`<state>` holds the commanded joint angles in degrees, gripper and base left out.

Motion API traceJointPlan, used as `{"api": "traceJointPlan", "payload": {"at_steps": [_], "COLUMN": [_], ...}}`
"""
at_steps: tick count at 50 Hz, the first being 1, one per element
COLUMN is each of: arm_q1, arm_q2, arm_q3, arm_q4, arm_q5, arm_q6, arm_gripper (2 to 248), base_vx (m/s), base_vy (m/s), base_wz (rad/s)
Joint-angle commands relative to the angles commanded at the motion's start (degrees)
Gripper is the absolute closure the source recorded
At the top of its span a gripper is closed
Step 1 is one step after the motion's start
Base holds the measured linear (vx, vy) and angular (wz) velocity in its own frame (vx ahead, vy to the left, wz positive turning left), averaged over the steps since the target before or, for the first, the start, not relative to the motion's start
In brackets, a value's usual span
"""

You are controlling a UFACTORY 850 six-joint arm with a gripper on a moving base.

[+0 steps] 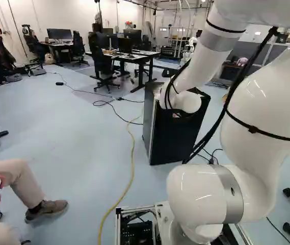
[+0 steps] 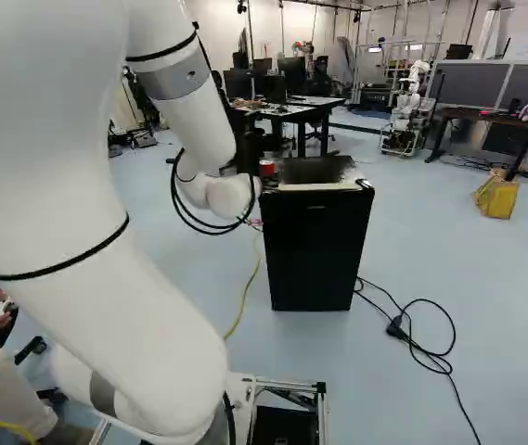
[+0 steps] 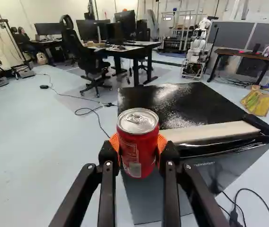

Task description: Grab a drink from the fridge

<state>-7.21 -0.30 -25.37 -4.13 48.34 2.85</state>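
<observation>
Red can (image 3: 138, 149) upright, fingers (image 3: 107, 182) clamped on its sides, fridge (image 3: 186, 101) at one o'clock from the grip; I'd say a low swing that way could catch its base, twisting it loose.

Two views look ahead and a bit down from behind the big white arm (image 2: 96, 213), one on its left and one on its right, with the black fridge (image 2: 315, 250) farther off. The wrist view looks out from the arm's end, up close, over the fridge top. All three see the fridge and the desk (image 3: 141, 49) behind it.
</observation>
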Motion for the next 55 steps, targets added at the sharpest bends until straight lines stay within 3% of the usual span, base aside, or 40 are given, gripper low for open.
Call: {"api": "traceJointPlan", "payload": {"at_steps": [27,55], "arm_q1": [4.08,6.53], "arm_q2": [9.22,14.75], "arm_q3": [11.52,18.43], "arm_q4": [2.34,3.74], "arm_q5": [0.94,1.51], "arm_q6": [-1.61,-2.58], "arm_gripper": [155,155], "base_vx": [0.000,0.000], "base_vy": [0.000,0.000], "base_wz": [0.000,0.000]}}
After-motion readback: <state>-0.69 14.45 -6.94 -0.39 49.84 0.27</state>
